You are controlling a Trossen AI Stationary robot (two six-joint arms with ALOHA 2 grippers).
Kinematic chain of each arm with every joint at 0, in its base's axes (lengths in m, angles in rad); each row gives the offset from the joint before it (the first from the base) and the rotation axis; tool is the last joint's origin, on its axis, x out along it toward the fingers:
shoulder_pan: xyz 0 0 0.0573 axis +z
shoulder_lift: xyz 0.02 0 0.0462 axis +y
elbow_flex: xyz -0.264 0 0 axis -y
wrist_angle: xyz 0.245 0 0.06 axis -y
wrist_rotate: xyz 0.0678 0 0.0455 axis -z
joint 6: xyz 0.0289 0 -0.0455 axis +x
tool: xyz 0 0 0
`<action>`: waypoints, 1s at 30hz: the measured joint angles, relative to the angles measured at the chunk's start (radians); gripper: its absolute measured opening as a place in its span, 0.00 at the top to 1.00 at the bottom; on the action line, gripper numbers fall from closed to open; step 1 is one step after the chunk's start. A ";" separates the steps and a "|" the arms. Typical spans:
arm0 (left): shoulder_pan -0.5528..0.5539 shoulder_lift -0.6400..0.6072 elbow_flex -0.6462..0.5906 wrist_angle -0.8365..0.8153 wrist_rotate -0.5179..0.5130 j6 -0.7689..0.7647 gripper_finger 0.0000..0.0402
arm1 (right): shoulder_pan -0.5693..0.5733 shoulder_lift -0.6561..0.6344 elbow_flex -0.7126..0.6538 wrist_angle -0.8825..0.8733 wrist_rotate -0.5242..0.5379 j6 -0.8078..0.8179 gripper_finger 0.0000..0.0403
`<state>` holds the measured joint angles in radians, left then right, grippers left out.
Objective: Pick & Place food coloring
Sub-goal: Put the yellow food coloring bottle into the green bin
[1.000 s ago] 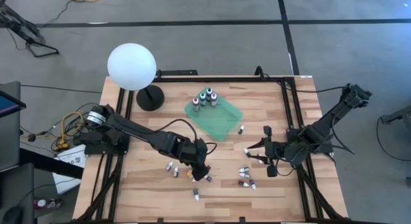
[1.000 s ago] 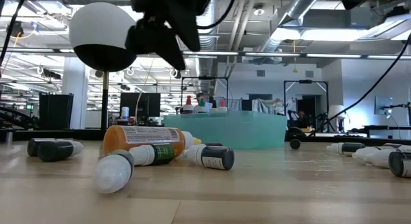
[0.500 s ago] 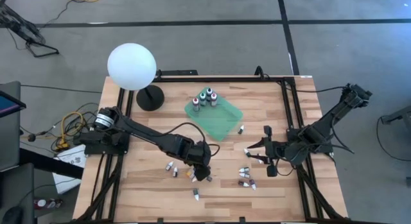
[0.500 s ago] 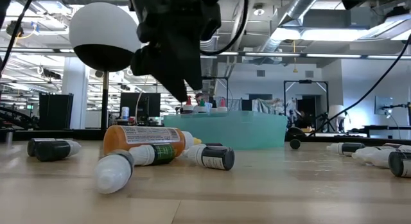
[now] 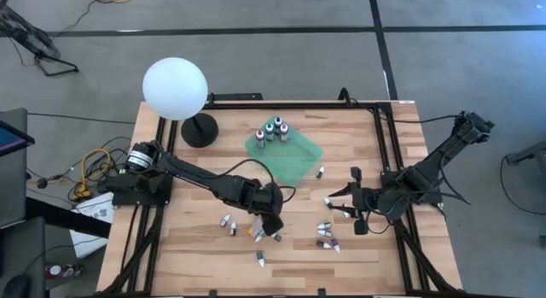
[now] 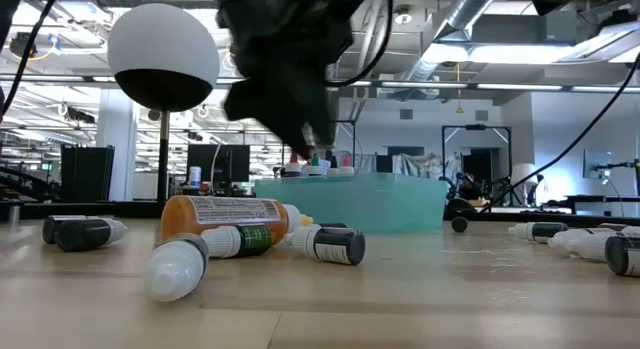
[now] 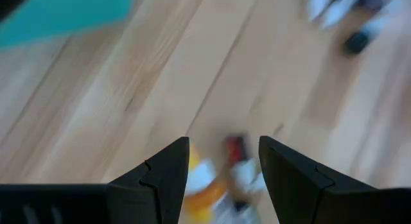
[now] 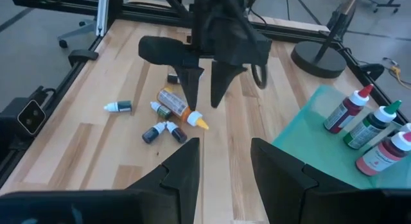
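1. Wood planks form the desk (image 5: 358, 144), framed by black rails, with grey floor all round it.
2. Near the middle of the far edge lies a green tray (image 5: 290, 158); in its far corner stand upright bottles (image 5: 275, 130) with green, white and red caps, and the remaining part of the tray is bare. The right wrist view shows three of these bottles (image 8: 369, 131) standing close together on the tray's corner.
3. By the far left corner stands a white globe lamp (image 5: 175, 88) on a round black base.
4. Toward the near edge, left of the middle, lies a loose cluster of food coloring (image 5: 258, 233): an orange bottle (image 6: 222, 215) on its side, with small dark white-tipped droppers (image 6: 325, 243) touching or just beside it. One dropper (image 5: 260, 259) lies alone closer to the near edge, and two more (image 5: 229, 222) lie just to the left of the cluster.
5. A second group of droppers (image 5: 328, 231) lies right of the middle, and a single one (image 5: 321, 172) sits just off the tray's right corner.
6. Left claw (image 5: 270, 219) hangs over the first cluster, fingers (image 7: 164, 176) spread and pointing down, with nothing between them; the orange bottle (image 7: 200, 185) shows below the gap.
7. Right claw (image 5: 351, 195) waits near the right edge, beside the second group, fingers (image 8: 183, 169) parted and empty.
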<state>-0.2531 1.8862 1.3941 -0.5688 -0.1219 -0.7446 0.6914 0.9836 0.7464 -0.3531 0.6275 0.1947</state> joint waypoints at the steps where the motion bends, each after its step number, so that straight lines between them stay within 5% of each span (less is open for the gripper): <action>1: 0.000 0.000 0.000 0.037 0.006 0.010 0.55 | 0.000 0.000 0.000 -0.001 0.000 0.000 0.67; 11: -0.029 0.018 0.119 0.017 -0.042 0.077 0.55 | 0.000 0.000 0.000 -0.009 0.002 -0.001 0.67; 19: -0.050 0.270 0.441 0.006 0.082 0.211 0.55 | 0.000 0.001 0.000 -0.013 0.003 -0.009 0.67; 25: -0.063 0.416 0.780 -0.384 0.054 0.307 0.55 | 0.004 0.000 0.000 -0.031 0.003 0.009 0.67; 30: -0.060 0.439 0.876 -0.708 -0.070 0.227 0.55 | 0.009 0.000 0.000 -0.051 0.003 0.015 0.67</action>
<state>-0.3131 2.3255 2.2702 -1.2770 -0.1916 -0.5177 0.7002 0.9836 0.7460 -0.4042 0.6302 0.2100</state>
